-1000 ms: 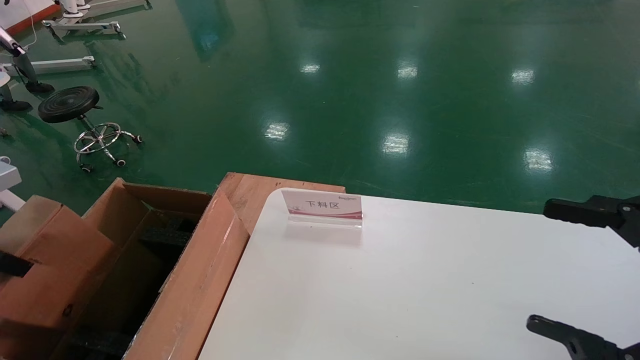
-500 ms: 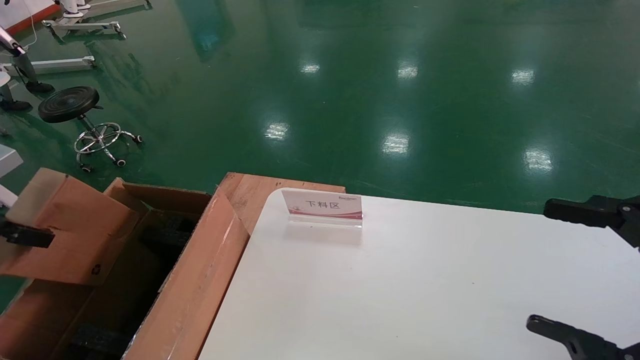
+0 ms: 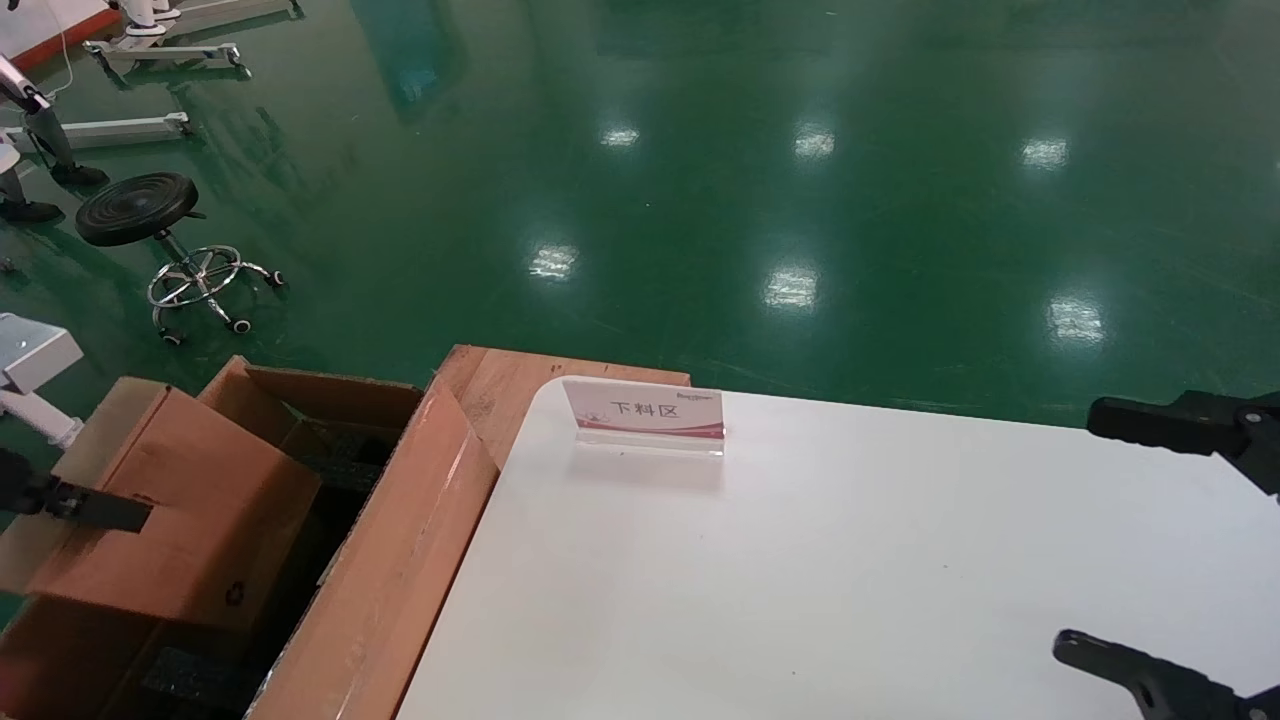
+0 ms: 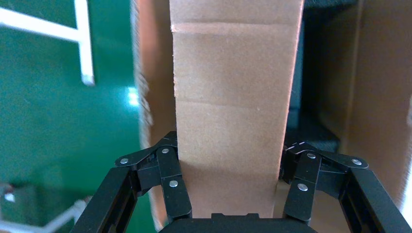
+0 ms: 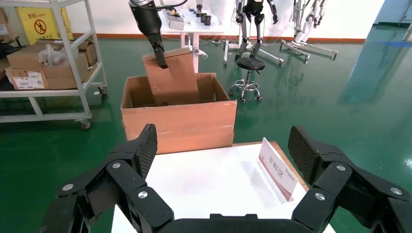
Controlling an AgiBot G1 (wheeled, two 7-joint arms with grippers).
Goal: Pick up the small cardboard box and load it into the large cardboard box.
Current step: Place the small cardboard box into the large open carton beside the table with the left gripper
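The head camera looks down over the white table (image 3: 850, 560) to the green floor (image 3: 700, 180). The left wrist camera sits close against the small cardboard box (image 4: 233, 121). The right wrist camera faces across the table's edge toward the large cardboard box (image 5: 177, 124), shared with the head view.

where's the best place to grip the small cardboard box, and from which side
Across its thin dimension, over one narrow edge, as the left gripper does now: a finger on each broad face of the small cardboard box. The faces are flat and parallel, so the carton hangs below, ready for the large cardboard box.
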